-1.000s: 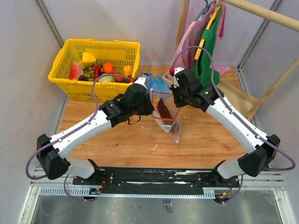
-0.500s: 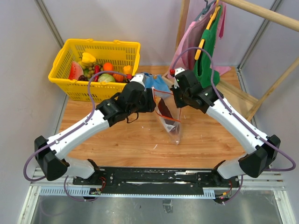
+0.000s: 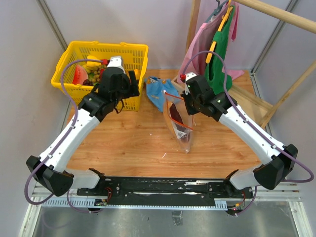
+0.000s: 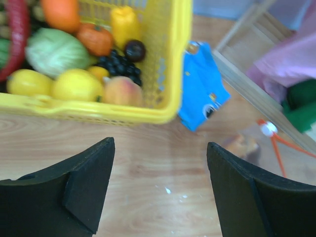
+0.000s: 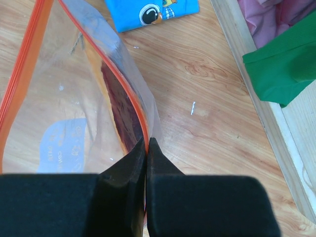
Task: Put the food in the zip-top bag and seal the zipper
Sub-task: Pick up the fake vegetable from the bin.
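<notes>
Spotter: Grippers, what do you see?

Operator: My left gripper [image 4: 159,150] hangs empty with its jaws apart, over the worktop [image 4: 148,197] just beside the yellow basket [image 4: 170,59]. The peach [image 4: 120,91] sits in that basket. My right gripper [image 5: 147,142] is pinched on the zipper [image 5: 123,84].

Spotter: Bag?

Operator: The zip-top bag [image 5: 59,113] hangs from that grip, mouth open, with the dark red slice [image 5: 118,111] inside.
</notes>
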